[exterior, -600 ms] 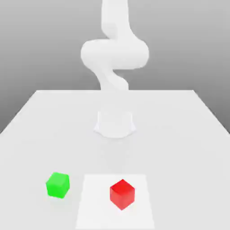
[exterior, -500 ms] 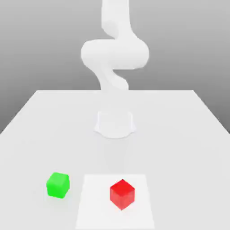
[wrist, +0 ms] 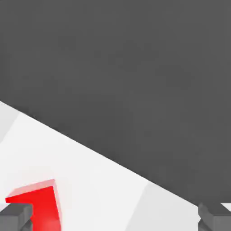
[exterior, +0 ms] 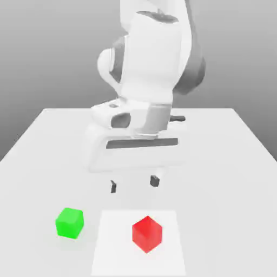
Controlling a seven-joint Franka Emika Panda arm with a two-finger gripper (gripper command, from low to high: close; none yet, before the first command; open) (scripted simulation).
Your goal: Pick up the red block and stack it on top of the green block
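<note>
Claw (exterior: 134, 184), two-fingered, white with dark tips: spread wide, the tips well apart, nothing pinched between them. Fingers directed downward, above the table (exterior: 216, 189). Dark strip (exterior: 142, 143) across the white body over the fingers.

Arm (exterior: 151, 59), white with grey parts: rises above the claw, bent, its bulk reaching up out of the exterior view.

Red block (exterior: 147, 234), one, bright, smooth-faced: lies lower than the claw and on the camera's side of it in the exterior view, apart from both tips. One corner edge is turned toward that camera. In the hand view, one fingertip overlaps part of the block; the other tip appears well away from it.

White square (exterior: 113, 249), flat, paler than the table: lies below the claw and toward the exterior camera, with the red block resting on it, off its middle toward the exterior view's right.

Green block (exterior: 70, 223), one, bright, smooth-faced: rests on the table, lower than the claw and out to the exterior view's left of it, beside the white square but not touching it. Nothing is stacked on it.

Dark grey area (wrist: 117, 67): seen in the hand view, past a straight pale edge.
</note>
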